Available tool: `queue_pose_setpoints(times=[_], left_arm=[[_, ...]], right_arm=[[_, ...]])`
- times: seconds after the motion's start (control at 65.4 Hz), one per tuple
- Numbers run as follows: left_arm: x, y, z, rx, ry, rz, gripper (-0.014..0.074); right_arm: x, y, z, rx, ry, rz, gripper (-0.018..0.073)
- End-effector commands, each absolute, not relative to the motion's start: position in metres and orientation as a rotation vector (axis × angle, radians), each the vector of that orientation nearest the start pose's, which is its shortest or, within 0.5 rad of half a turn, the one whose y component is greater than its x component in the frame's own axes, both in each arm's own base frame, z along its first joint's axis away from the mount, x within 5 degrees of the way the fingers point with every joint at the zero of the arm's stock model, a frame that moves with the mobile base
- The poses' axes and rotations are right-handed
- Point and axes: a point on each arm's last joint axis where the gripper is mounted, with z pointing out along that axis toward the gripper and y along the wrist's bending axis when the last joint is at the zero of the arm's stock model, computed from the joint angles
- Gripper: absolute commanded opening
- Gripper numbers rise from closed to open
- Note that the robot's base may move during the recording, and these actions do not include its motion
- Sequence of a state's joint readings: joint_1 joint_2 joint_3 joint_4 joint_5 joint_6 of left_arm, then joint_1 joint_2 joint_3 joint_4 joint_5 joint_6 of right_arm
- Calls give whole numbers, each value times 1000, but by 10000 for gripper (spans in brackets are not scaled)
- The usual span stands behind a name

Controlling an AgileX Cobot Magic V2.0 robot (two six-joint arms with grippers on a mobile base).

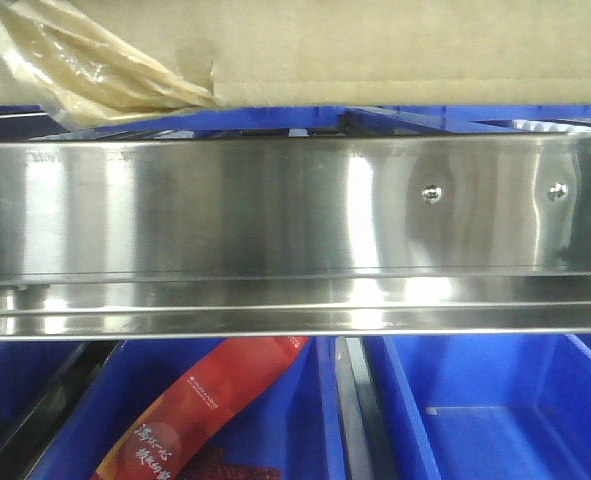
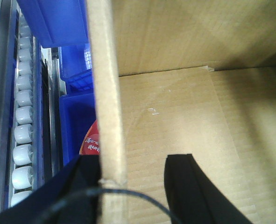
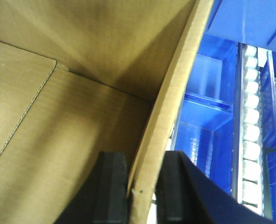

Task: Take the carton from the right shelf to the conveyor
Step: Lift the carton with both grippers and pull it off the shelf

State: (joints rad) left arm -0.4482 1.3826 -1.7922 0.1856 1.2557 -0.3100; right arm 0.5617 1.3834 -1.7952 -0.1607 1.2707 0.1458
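Carton [image 1: 375, 50] at the right shelf [image 1: 275, 210]: right claw [image 3: 142, 156] clamped on its wall, left claw [image 2: 134, 158] straddling, apart; carry to conveyor apparently remains.

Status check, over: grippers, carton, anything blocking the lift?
Left gripper open, astride carton wall. Right gripper shut on opposite wall. Carton above right shelf front rail. Blue bins close on both sides.

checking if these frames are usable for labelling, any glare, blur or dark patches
Front-facing view: strong glare streaks on the right shelf rail, frame slightly soft. Left wrist view: the carton wall is close and blurred, the left gripper shows as featureless black. Right wrist view: deep shadow inside the carton, blue bins washed out bright.
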Motion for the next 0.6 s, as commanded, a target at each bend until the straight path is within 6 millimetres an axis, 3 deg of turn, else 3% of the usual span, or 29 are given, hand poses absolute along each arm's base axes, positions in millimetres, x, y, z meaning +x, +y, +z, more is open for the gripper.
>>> queue_pose_setpoints(times=[0.0, 0.581], left_arm=[[232, -105, 494, 203, 2261, -240, -17], [232, -105, 494, 203, 2261, -240, -17]], right_arm=[[229, 127, 490, -480, 2207, 164, -58], [236, 133, 504, -458, 2025, 225, -58]])
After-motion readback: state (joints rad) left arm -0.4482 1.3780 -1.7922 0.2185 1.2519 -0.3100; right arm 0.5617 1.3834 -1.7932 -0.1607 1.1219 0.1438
